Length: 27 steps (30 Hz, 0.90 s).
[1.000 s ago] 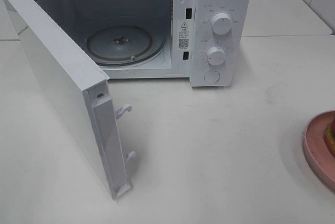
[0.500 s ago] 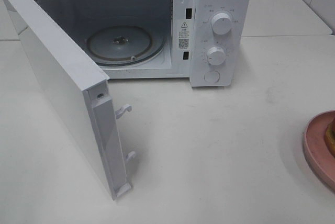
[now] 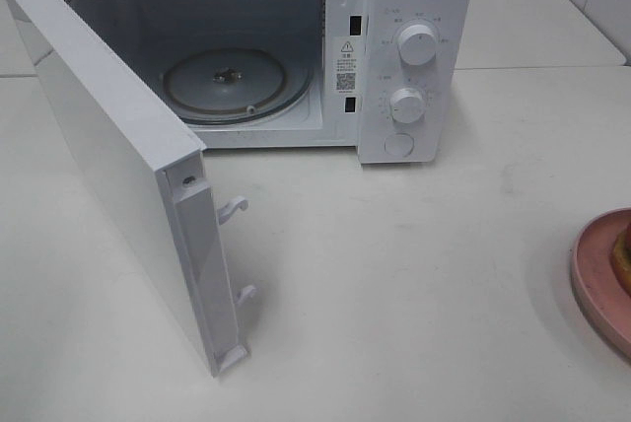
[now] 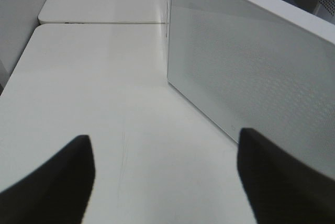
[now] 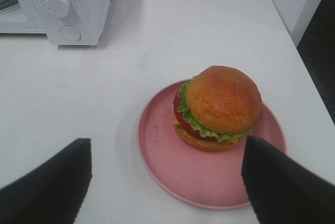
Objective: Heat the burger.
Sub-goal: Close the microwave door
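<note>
The burger [image 5: 220, 108], with its glossy brown bun, lettuce frill and tomato, stands on a round pink plate [image 5: 172, 166] in the right wrist view. My right gripper [image 5: 165, 182] hovers over the near side of the plate, open, its dark fingers on either side and touching nothing. In the high view only the plate's edge [image 3: 596, 279] and a sliver of burger [image 3: 623, 254] show at the far right. My left gripper [image 4: 165, 182] is open above bare table, beside the outer face of the microwave door [image 4: 251, 77]. Neither arm shows in the high view.
The white microwave [image 3: 414, 8] stands at the back with its door [image 3: 108, 156] swung wide toward the front left. Its glass turntable [image 3: 225, 82] carries nothing. Two knobs [image 3: 417, 44] sit on the right panel. White tabletop [image 3: 414, 274] lies between microwave and plate.
</note>
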Available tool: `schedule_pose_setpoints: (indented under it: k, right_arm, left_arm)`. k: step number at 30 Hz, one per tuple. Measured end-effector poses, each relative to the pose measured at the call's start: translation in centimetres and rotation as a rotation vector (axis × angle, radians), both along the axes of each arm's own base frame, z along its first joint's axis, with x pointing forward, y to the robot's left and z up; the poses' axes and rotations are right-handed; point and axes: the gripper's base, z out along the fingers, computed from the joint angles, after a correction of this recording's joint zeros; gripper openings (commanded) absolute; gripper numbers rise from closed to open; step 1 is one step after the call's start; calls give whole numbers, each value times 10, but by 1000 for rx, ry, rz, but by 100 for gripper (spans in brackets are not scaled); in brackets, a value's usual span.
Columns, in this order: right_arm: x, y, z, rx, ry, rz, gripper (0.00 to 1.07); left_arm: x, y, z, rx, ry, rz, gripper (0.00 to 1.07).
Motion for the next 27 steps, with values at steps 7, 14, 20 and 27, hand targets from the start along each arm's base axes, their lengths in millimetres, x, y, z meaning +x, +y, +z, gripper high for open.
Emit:
schedule_pose_setpoints:
  k: [7, 14, 20, 27]
  right_arm:
    - [0, 0, 0, 0, 0, 0, 75]
    - [0, 0, 0, 0, 0, 0, 75]
    - [0, 0, 0, 0, 0, 0, 75]
    - [0, 0, 0, 0, 0, 0, 75]
  left_arm:
    - [32, 1, 4, 0, 10, 13, 0]
    - [60, 1, 0, 36, -49, -5, 0]
    - [84, 1, -24, 44, -130, -4, 0]
    - [102, 7, -56, 62, -207, 59, 0]
